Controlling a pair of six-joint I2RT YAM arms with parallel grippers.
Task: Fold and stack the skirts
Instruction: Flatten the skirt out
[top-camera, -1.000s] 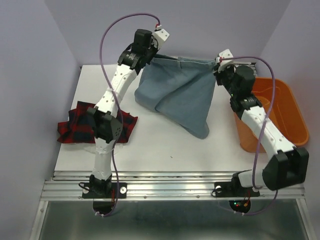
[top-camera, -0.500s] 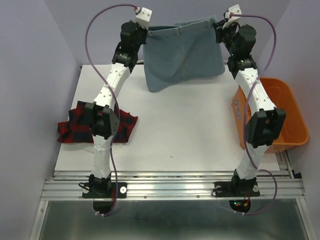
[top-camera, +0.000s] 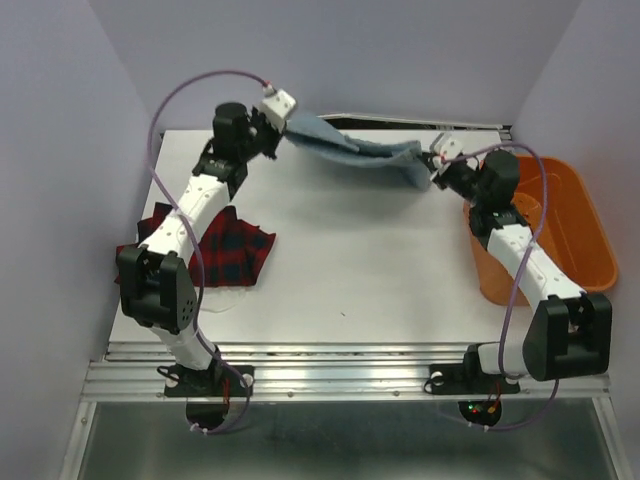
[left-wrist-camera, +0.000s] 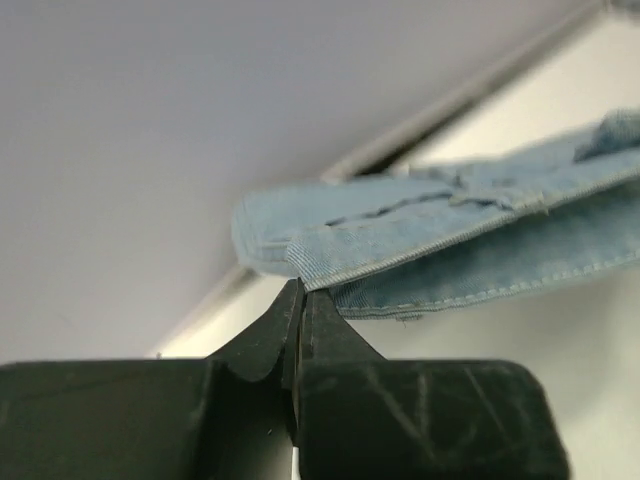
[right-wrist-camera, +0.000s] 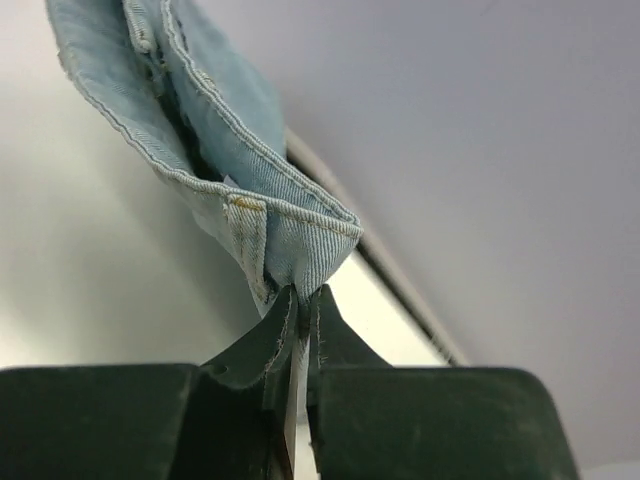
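Observation:
The light blue denim skirt (top-camera: 355, 152) is stretched in a narrow band between my two grippers, high over the far part of the table. My left gripper (top-camera: 281, 122) is shut on its left corner (left-wrist-camera: 300, 255). My right gripper (top-camera: 437, 165) is shut on its right corner (right-wrist-camera: 295, 255). The red-and-black plaid skirt (top-camera: 232, 248) lies crumpled at the table's left edge, partly under my left arm. A bit of thin white cloth (top-camera: 215, 298) shows just below the plaid skirt. No buttons show on the denim.
An orange plastic tub (top-camera: 570, 225) stands at the right edge of the white table (top-camera: 350, 270), beside my right arm. The purple back wall rises just behind the denim skirt.
Both grippers have come forward from the back wall. The denim skirt, which hung spread as a sheet, now stretches as a narrow band high over the table.

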